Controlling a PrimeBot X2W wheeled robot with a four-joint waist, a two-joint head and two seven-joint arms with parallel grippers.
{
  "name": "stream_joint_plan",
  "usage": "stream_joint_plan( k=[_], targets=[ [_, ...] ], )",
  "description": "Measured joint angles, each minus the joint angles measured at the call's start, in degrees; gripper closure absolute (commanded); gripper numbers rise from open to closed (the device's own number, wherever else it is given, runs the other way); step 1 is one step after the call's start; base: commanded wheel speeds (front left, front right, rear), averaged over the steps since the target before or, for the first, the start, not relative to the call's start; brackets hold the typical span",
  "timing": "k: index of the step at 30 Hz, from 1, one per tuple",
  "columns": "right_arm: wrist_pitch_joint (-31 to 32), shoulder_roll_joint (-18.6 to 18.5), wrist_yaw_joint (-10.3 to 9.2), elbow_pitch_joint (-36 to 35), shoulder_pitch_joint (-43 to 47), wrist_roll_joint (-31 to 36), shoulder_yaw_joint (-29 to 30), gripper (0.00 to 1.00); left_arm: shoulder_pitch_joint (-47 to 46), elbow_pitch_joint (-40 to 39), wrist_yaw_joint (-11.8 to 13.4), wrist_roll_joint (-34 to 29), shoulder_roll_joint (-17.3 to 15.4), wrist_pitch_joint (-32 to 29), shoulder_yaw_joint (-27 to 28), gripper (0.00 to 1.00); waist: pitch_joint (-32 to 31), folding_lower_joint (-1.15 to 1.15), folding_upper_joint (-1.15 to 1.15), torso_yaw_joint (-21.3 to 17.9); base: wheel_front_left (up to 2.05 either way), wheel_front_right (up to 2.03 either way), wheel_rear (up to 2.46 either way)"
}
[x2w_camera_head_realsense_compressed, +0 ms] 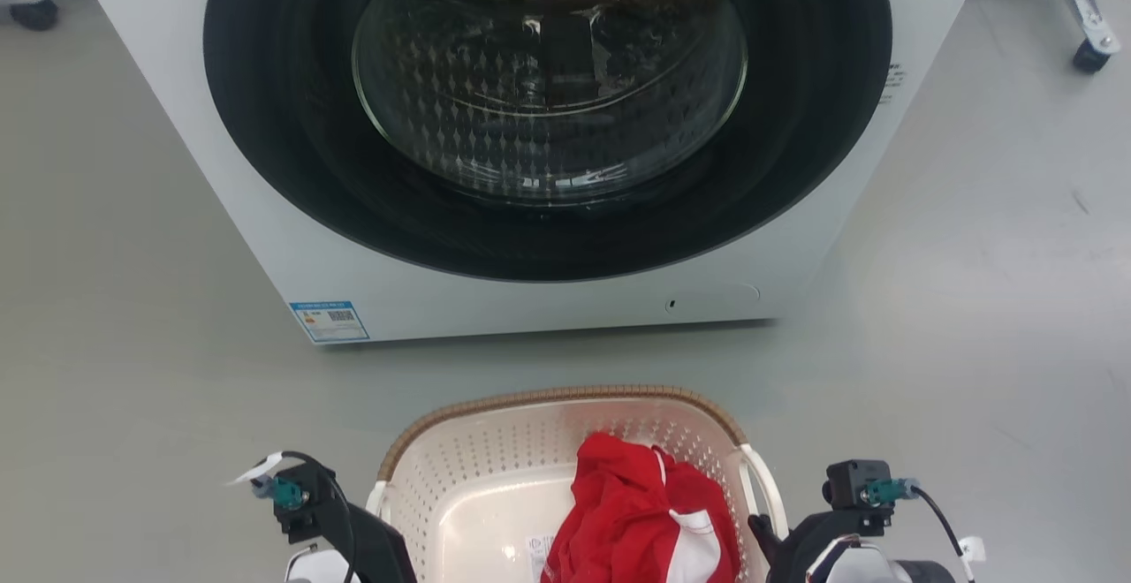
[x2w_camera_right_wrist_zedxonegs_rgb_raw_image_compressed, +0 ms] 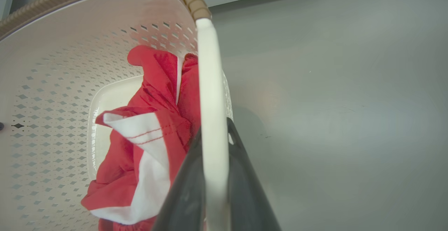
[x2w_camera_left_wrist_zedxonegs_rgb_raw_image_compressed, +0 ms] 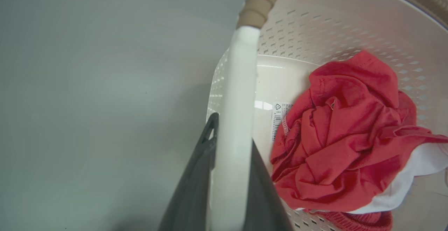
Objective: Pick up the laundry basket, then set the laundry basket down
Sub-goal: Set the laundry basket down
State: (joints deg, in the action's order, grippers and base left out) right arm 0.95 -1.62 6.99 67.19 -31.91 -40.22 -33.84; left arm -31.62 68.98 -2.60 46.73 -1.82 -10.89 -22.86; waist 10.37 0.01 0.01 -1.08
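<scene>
Clamping the laundry basket (x2w_camera_head_realsense_compressed: 565,397) by its white handles (x2w_camera_left_wrist_zedxonegs_rgb_raw_image_compressed: 238,101), the left jaws and right jaws are each closed on one; it lies at 6 o'clock from the washer (x2w_camera_head_realsense_compressed: 530,305), holding red clothing (x2w_camera_head_realsense_compressed: 636,512).

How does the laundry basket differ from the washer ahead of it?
The laundry basket is low and far smaller; the washer is a big white box. The basket is cream with perforated sides and a brown rim; the washer has a round glass door in a dark ring. The basket is open-topped, holding red-and-white clothing; the washer's door looks shut. Both are pale.
</scene>
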Motion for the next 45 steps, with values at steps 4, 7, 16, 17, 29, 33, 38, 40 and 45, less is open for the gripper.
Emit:
stream_joint_plan(
  k=[4, 7, 16, 17, 29, 33, 38, 40, 45],
  targets=[
    [-1.13, -0.42, -0.34, -0.21, -2.53, 0.31, 0.25, 1.0, -2.56, -0.82, 0.0, -0.54, -0.14, 1.03, -0.08, 1.0, 3.11, 0.0, 0.0, -0.11, 0.0, 0.0, 0.0],
    [-2.11, -0.65, -0.44, -0.4, -4.38, 0.53, 0.41, 1.0, -4.55, -1.32, 0.0, -1.02, -0.3, 2.16, -0.15, 1.0, 5.49, 0.0, 0.0, -0.18, 0.0, 0.0, 0.0],
    [-4.68, -0.69, -1.01, -0.99, -9.57, 1.03, 0.59, 1.0, -9.36, -2.41, -0.01, -1.51, -1.15, 5.38, -0.21, 1.0, 12.62, 0.0, 0.01, -0.35, 0.0, 0.0, 0.0],
    [-5.01, -0.69, -1.03, -1.05, -10.12, 1.13, 0.58, 1.0, -9.79, -2.48, -0.01, -1.57, -1.25, 5.69, -0.22, 1.0, 13.38, 0.0, 0.01, -0.37, 0.0, 0.0, 0.0],
    [-7.67, -1.15, -1.96, -1.2, -15.78, 2.08, 0.52, 1.0, -15.82, -3.04, -0.01, -3.67, -1.65, 9.09, -1.13, 1.0, 22.2, 0.0, 0.01, -0.59, 0.0, 0.0, 0.0],
    [-8.29, -1.34, -1.97, -1.01, -17.48, 2.48, 0.46, 1.0, -17.56, -2.99, -0.44, -4.07, -1.74, 9.48, -1.27, 1.0, 24.86, 0.0, 0.01, -0.5, 0.0, 0.0, 0.0],
    [-8.89, -1.36, -1.97, -0.65, -19.57, 3.22, 0.16, 1.0, -19.4, -2.68, -0.49, -4.49, -1.98, 9.68, -1.52, 1.0, 27.88, 0.0, 0.01, -0.44, 0.0, 0.0, 0.0],
    [-9.18, -1.36, -1.97, -0.53, -20.4, 3.5, -0.03, 1.0, -19.94, -2.6, -0.51, -4.57, -2.11, 10.09, -1.53, 1.0, 28.97, 0.0, 0.01, -0.46, 0.0, 0.0, 0.0],
    [-10.7, -1.4, -2.4, -0.2, -22.19, 4.04, -0.16, 1.0, -21.79, -2.37, -0.53, -5.03, -2.13, 11.29, -1.89, 1.0, 31.91, -0.01, 0.0, -0.57, 0.0, 0.0, 0.0]
  ],
)
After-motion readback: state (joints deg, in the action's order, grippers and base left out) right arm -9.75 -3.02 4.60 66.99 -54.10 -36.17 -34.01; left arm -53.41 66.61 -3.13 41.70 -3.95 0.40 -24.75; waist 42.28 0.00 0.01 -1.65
